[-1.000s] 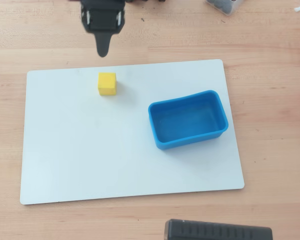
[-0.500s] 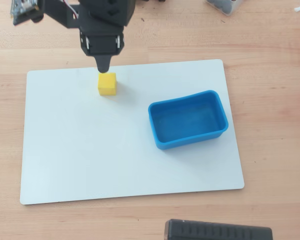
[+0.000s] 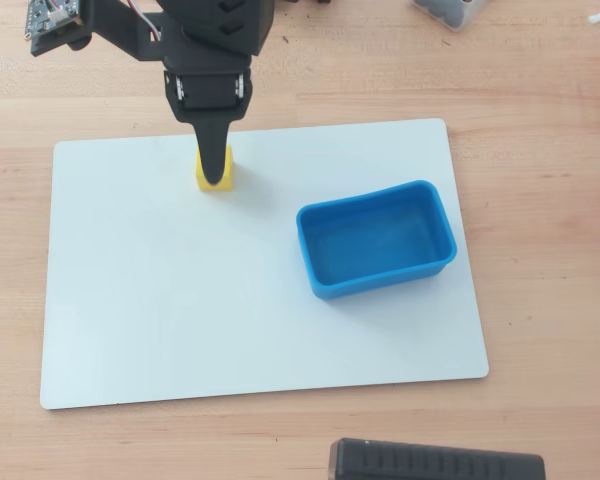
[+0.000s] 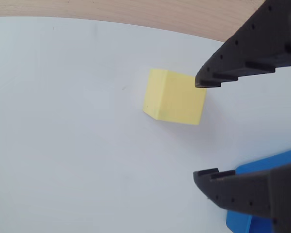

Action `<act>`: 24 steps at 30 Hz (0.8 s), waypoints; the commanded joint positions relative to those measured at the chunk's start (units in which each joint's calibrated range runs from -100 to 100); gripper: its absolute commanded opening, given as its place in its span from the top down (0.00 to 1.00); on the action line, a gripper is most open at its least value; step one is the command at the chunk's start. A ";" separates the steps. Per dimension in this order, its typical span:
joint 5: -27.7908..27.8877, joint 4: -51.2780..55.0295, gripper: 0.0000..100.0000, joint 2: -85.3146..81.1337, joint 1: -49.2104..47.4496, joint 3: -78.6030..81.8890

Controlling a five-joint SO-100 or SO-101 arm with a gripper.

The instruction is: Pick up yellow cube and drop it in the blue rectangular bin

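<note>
Fingers of the black gripper (image 4: 200, 128) were spread wide; the small bright-yellow cube (image 4: 174, 97) sat just ahead, maybe touching the upper fingertip.

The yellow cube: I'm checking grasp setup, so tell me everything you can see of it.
The yellow cube is small, solid-looking, with plain matte faces and crisp edges. It sits flat on the white board, near its upper left in the overhead view, apart from the blue bin. The open hand is over it; one finger's tip overlaps its edge, contact unclear.
</note>
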 commanded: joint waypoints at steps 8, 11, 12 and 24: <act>-0.78 0.20 0.73 2.91 2.71 -2.97; -0.78 -0.29 0.73 4.58 3.31 -2.79; -0.78 -0.38 0.73 4.86 3.31 -2.70; -0.78 -4.18 0.76 8.39 2.11 1.58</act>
